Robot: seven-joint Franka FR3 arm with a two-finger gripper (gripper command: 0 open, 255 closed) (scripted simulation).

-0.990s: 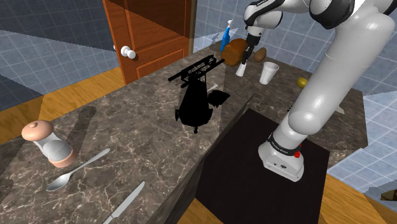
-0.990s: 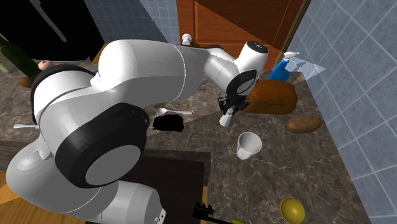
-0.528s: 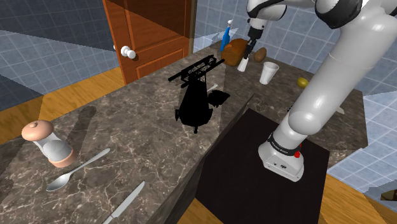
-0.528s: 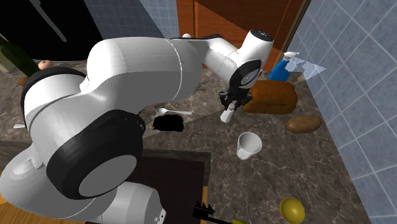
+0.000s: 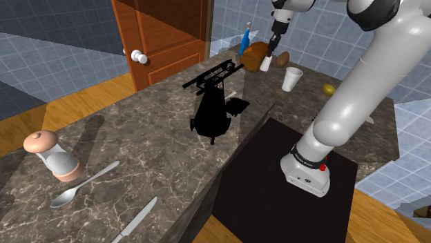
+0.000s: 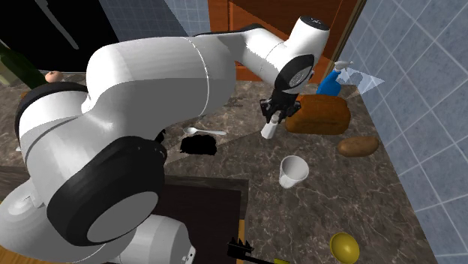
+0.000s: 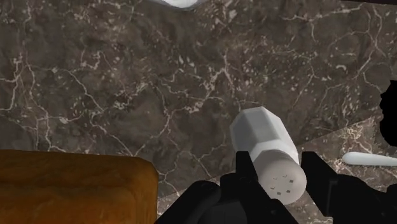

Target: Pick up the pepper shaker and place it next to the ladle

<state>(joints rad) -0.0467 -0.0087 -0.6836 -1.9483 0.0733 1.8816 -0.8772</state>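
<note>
I see the end effector (image 7: 280,170) clamped on the white pepper shaker (image 7: 264,143), a finger at each side. The shaker hangs above the dark veined table (image 7: 127,95).

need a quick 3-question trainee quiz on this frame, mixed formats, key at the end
1. True or false: the gripper is shut on the white shaker.
2. The brown thing beside the held shaker is: A) a bread loaf B) a wooden bowl C) a cardboard box.
3. Fill in: the white cup stands ___ on the dark veined counter, its mouth facing up.
Key: 1 true; 2 A; 3 upright.
</note>
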